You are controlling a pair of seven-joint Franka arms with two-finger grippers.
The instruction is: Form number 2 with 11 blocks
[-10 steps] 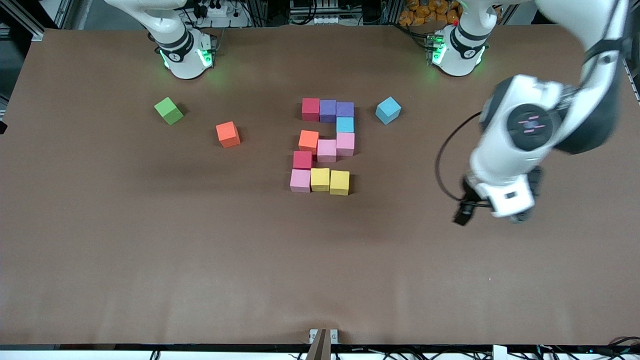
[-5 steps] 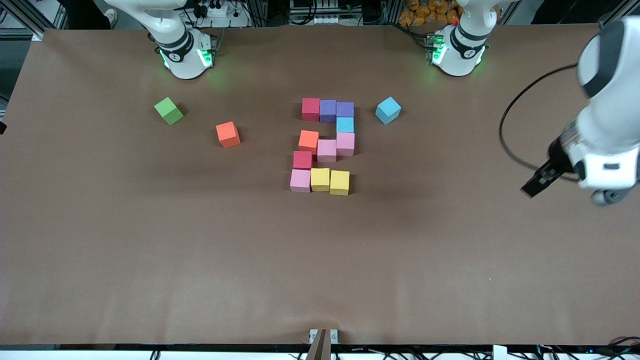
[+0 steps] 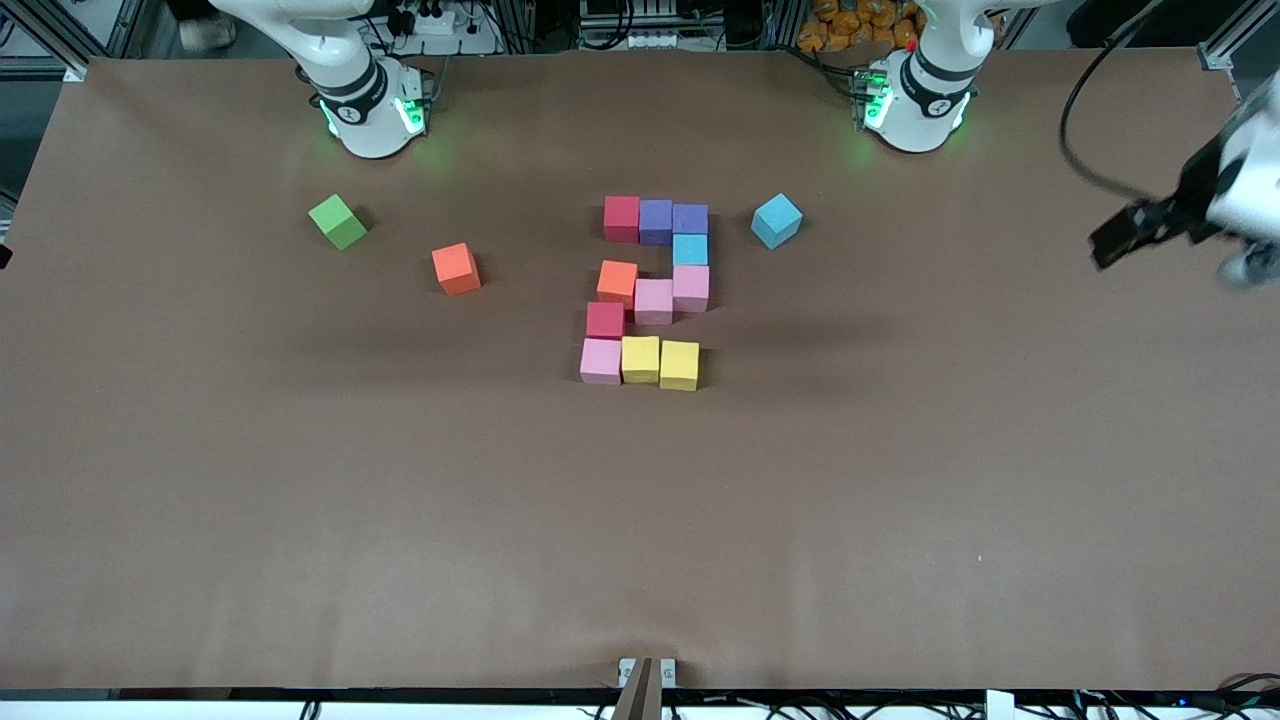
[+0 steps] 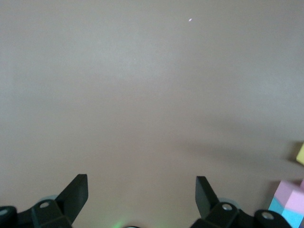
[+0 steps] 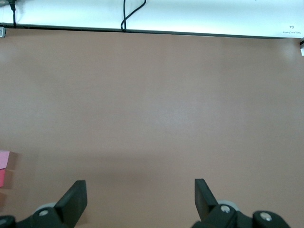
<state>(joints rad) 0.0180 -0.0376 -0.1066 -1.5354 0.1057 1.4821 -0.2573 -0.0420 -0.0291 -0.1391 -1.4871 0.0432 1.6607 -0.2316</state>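
Several blocks lie packed together mid-table in the shape of a 2. Its row nearest the robots is red (image 3: 621, 218), purple (image 3: 655, 221), purple (image 3: 690, 218). Light blue (image 3: 690, 249) and pink (image 3: 690, 288) lead to pink (image 3: 653, 300) and orange (image 3: 617, 281). A red block (image 3: 605, 319) joins them to pink (image 3: 600, 361), yellow (image 3: 640, 358) and yellow (image 3: 679, 365). My left gripper (image 4: 141, 183) is open and empty, up over bare table at the left arm's end, with its wrist (image 3: 1240, 190) at the front view's edge. My right gripper (image 5: 140, 187) is open and empty over bare table.
Three cubes lie apart from the figure: a blue cube (image 3: 776, 221) toward the left arm's end, and an orange-red cube (image 3: 456, 268) and a green cube (image 3: 338, 221) toward the right arm's end. The arm bases (image 3: 365, 100) (image 3: 915, 95) stand at the table's edge farthest from the front camera.
My left arm has swung away from the table beside the figure, out toward the left arm's end and the front view's edge. No block has moved.
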